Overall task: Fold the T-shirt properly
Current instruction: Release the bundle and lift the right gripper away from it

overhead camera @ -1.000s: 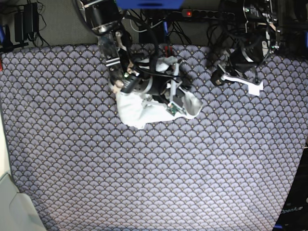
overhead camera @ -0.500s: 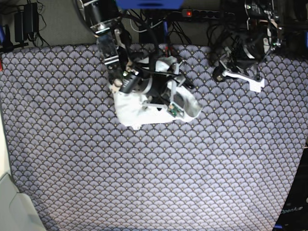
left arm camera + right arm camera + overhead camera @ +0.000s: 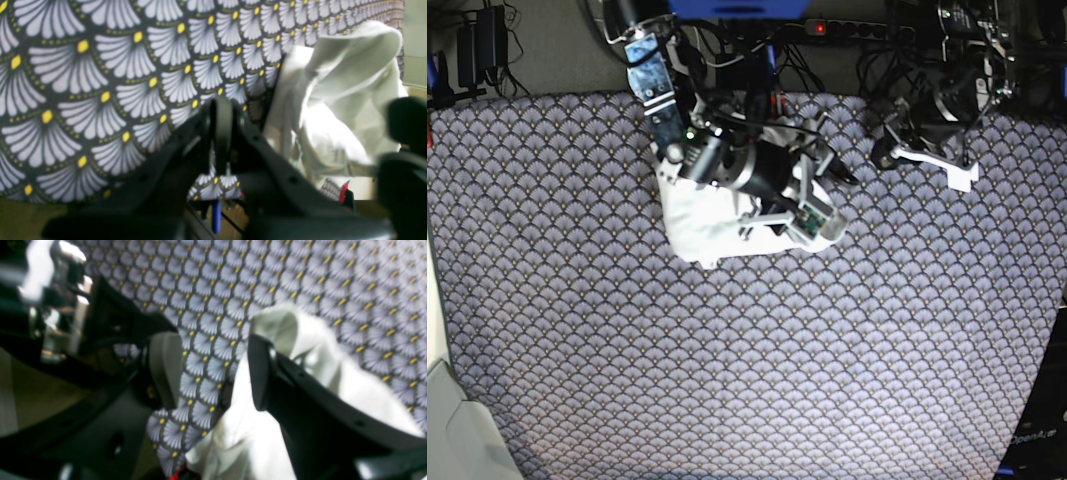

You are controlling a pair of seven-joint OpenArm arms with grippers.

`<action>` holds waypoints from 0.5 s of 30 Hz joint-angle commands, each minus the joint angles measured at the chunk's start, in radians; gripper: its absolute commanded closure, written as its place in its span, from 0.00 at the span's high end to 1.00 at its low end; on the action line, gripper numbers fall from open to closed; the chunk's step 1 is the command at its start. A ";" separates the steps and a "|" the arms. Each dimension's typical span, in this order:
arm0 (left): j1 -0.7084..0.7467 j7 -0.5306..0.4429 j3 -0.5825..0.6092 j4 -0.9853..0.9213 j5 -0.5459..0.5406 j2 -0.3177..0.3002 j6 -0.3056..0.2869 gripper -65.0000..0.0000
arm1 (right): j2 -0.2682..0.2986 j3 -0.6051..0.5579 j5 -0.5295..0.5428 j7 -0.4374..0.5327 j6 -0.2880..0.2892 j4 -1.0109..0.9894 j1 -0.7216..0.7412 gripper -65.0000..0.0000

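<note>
Lying bunched at upper centre, the soft wrinkled T-shirt [image 3: 702,225] rests on the fan-patterned cloth [image 3: 727,380].
Right gripper [image 3: 213,370] gapes wide, holding nothing; left gripper [image 3: 220,133] is closed and empty.

Even, fairly dim light falls on the base view, darkest at its corners. Both wrist views are soft: the near black end effector [image 3: 213,373] parts blur heavily, and the T-shirt [image 3: 337,100] glares pale, its folds washed out beside the sharper patterned cloth [image 3: 100,83].
</note>
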 commanded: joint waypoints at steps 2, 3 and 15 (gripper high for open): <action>-0.001 -0.003 -0.004 0.017 -0.023 -0.005 -0.011 0.00 | -0.010 -0.004 0.022 0.029 0.006 0.048 -0.006 0.51; -0.001 -0.003 -0.004 0.018 -0.023 -0.007 -0.011 0.00 | -0.010 -0.006 0.022 0.032 0.006 0.072 -0.017 0.51; 0.008 -0.003 -0.004 0.018 -0.023 -0.010 -0.012 0.00 | 0.054 0.172 0.020 0.079 0.006 0.144 0.005 0.29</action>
